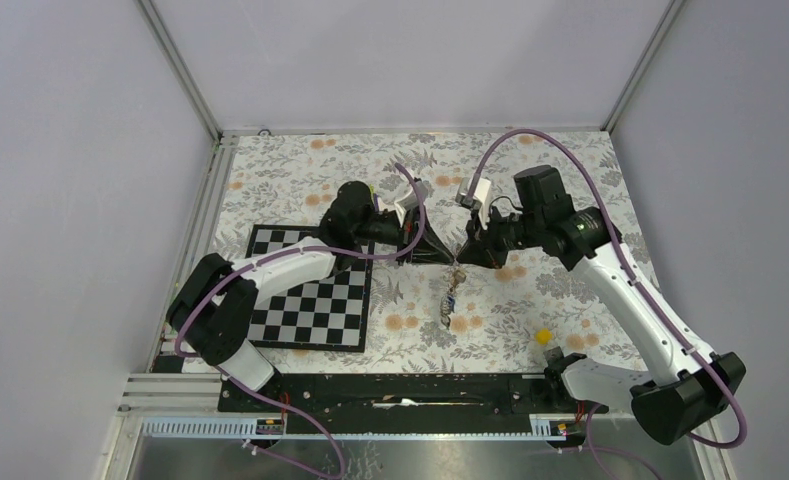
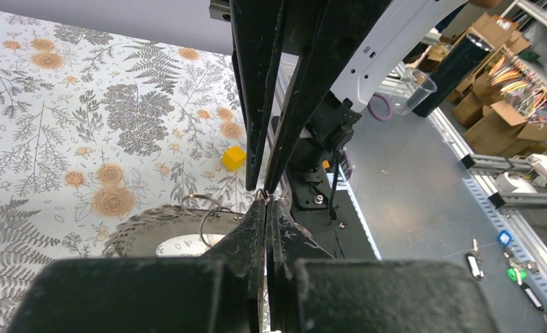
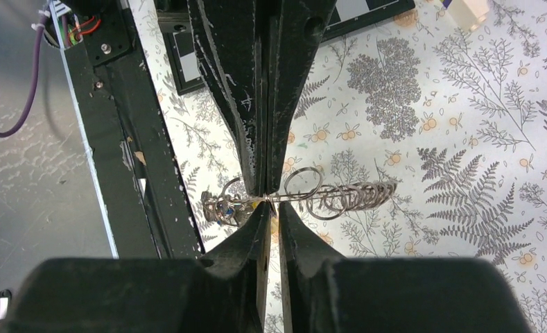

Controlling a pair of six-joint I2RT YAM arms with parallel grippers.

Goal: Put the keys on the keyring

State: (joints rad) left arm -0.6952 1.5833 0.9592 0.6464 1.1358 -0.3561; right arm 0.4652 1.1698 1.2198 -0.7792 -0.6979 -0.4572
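Left fingers (image 3: 232,104) clenched on the keyring (image 3: 346,198) wire, over the middle of the worktop (image 1: 570,170); right fingers (image 3: 239,253) narrowly parted — contact indeterminate. Keys (image 3: 222,207) largely obscured — only a blue speck resolves.

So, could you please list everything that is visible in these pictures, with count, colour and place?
keyring: one, grey-brown, jagged outline, just below the fingertips
wire rings: several, silver, linked in a row across the fingertips
keys: three seen, blue, black and green heads, on the grey surface beside the table
cube: one, yellow, on the cloth near the right arm's base
chessboard: one, black and white, left part of the table
tablecloth: one, grey ferns and orange flowers, covering the table
left gripper: one, black, shut on the wire rings
right gripper: one, black, facing it tip to tip, jaws slightly apart
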